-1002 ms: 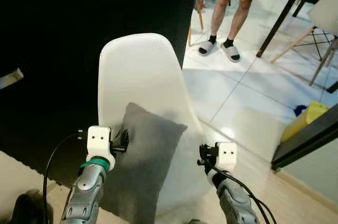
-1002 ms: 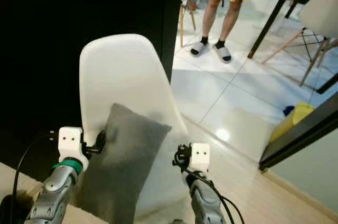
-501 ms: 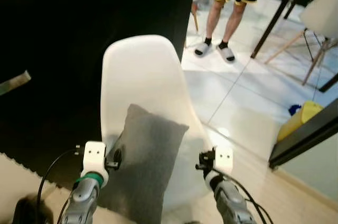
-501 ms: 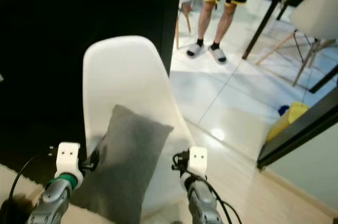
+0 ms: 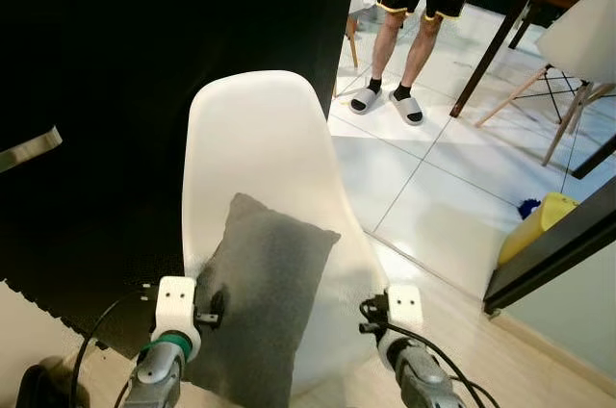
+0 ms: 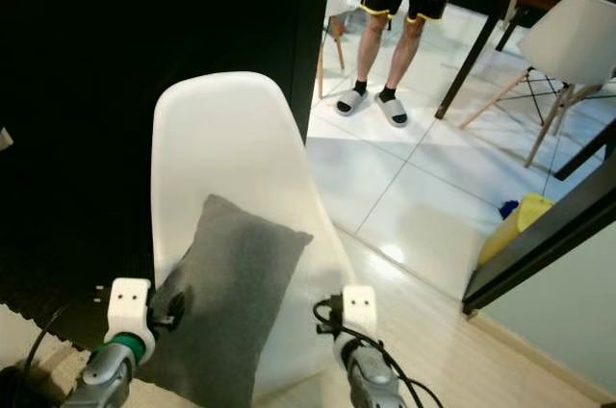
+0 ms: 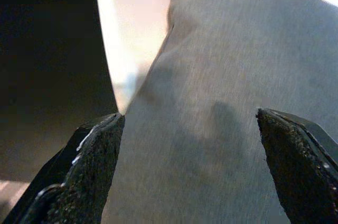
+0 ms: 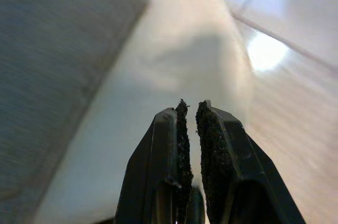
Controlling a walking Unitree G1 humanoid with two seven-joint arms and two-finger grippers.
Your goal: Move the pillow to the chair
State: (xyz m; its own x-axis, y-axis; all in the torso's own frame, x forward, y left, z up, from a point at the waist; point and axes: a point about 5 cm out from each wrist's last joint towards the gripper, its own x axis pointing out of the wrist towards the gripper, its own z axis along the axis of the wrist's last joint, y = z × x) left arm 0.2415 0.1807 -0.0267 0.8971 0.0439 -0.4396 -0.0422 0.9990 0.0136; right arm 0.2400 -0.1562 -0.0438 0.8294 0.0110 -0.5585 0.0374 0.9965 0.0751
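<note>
Already the grey pillow (image 5: 260, 307) leans on the white chair (image 5: 255, 148), soft and light I judge, best pinched at its edge; my left hand (image 7: 185, 171) gapes wide beside it, right hand (image 8: 191, 129) nearly closed, empty.

— How is the scene lit?

— Strong light is thrown from the far right, where the tiled floor (image 5: 452, 177) is washed pale and sheened. The black wall (image 5: 144, 42) is left almost without detail.

— Are shadows cast?

— A soft one is laid on the chair (image 5: 252, 153) beside the pillow (image 5: 260, 302), and a dark dent is seen at the pillow's left edge.

— And sharpness?

— The head views are kept fairly crisp. In the wrist views the things behind the near fingers (image 8: 182, 145) are blurred, and a glare spot (image 8: 266, 50) is blown out on the floor.
</note>
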